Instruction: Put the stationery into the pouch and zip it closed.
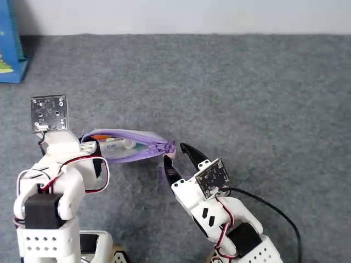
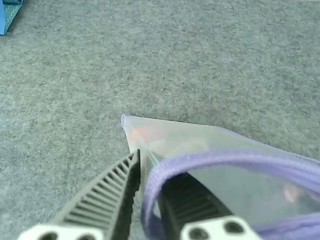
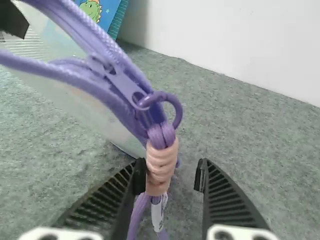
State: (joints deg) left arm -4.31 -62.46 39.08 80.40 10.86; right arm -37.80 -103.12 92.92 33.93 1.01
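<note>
A clear pouch with purple trim (image 1: 131,147) hangs above the grey carpet between the two arms, its zipper partly open. Pens and other stationery (image 1: 118,146) show through its side. My left gripper (image 1: 90,148) is at the pouch's left end; the left wrist view shows this gripper (image 2: 150,170) shut on the purple rim of the pouch (image 2: 220,165). My right gripper (image 1: 173,152) is at the pouch's right end, open. In the right wrist view the zipper pull (image 3: 161,167), a purple cord with a pink bead, hangs between the fingers of that gripper (image 3: 171,167), against one of them.
A blue box (image 1: 8,46) stands at the far left edge of the carpet, also seen as the blue box (image 3: 100,12) by the white wall. Open carpet lies beyond the pouch and to the right.
</note>
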